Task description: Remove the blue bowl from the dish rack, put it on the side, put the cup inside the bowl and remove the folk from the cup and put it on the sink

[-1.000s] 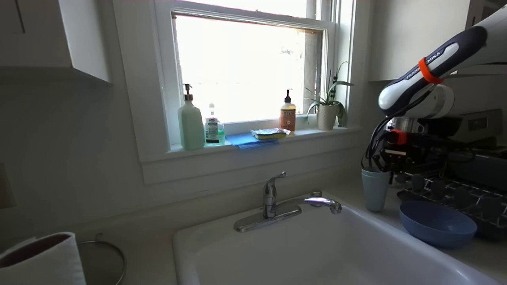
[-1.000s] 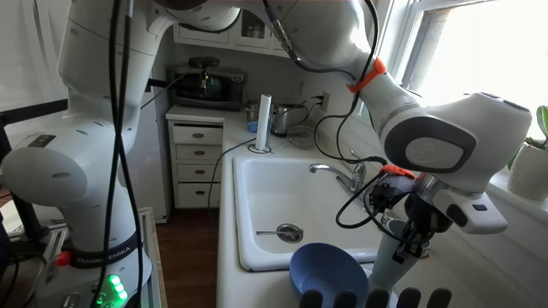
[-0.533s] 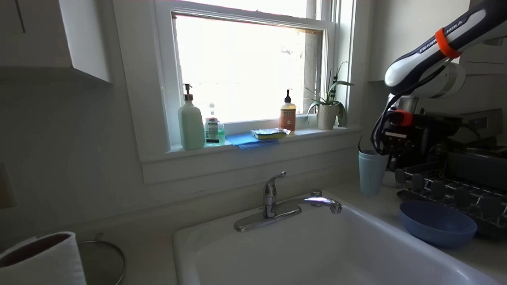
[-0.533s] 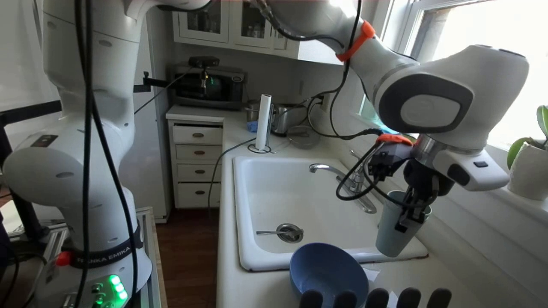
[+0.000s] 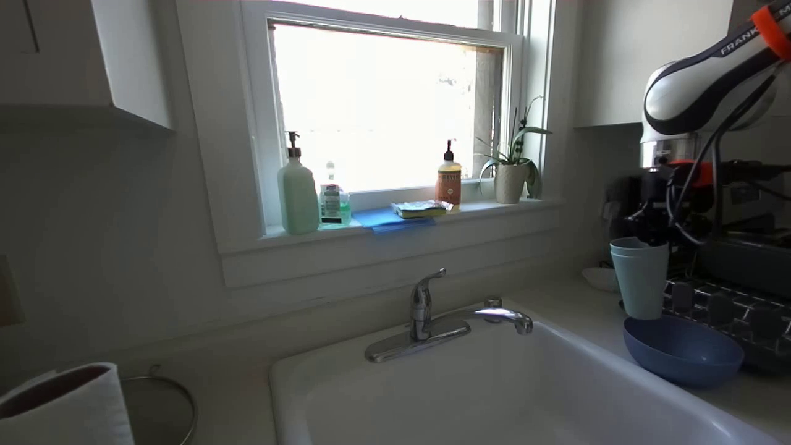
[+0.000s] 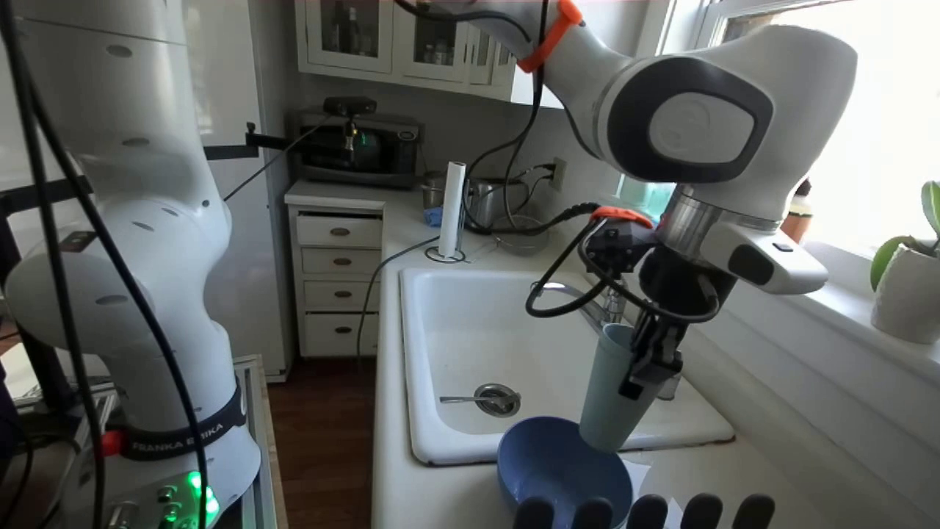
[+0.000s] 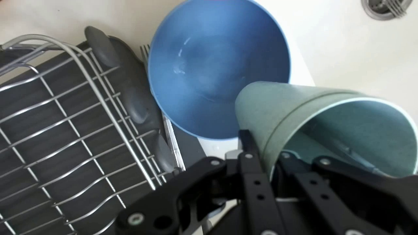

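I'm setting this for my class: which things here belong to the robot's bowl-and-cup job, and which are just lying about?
Part of the job:
gripper
cup, in its grip
blue bowl
dish rack
sink
fork in the cup, the one meant

Just lying about:
potted plant
green pump bottle
orange soap bottle
sponge
white paper roll
microwave

The wrist view's left edge crops the dark-trayed silver-wire dish rack (image 7: 80, 139); its top edge, the slim silver-metal fork (image 7: 395, 7).

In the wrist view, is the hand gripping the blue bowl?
No, the hand grips the cup by its wall.
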